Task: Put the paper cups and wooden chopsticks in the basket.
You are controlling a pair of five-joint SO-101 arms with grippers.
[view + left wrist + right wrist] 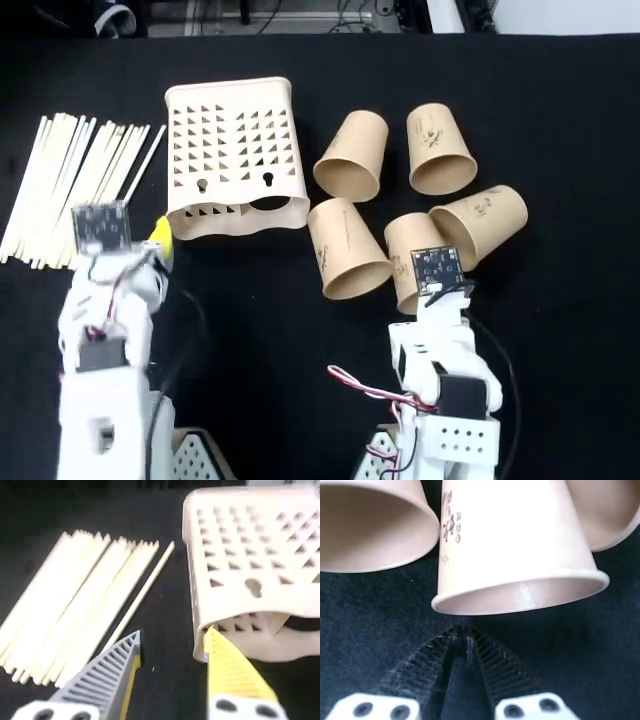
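Note:
Several brown paper cups lie on their sides on the black table, among them one (350, 155) beside the basket and one (410, 248) right in front of my right gripper (463, 634). That gripper is shut with nothing in it, its tips just short of the rim of that cup (520, 550). A bundle of wooden chopsticks (75, 185) lies at the far left. The cream basket (235, 160) lies on its side, mouth toward the arms. My left gripper (172, 635) is open and holds nothing, between the chopsticks (75, 605) and the basket (260, 570), its yellow finger (227, 667) by the basket's rim.
Two more cups (370, 525) (615, 510) flank the near one in the right wrist view. Bare black table lies between the two arms. Cables and equipment sit past the table's far edge (320, 35).

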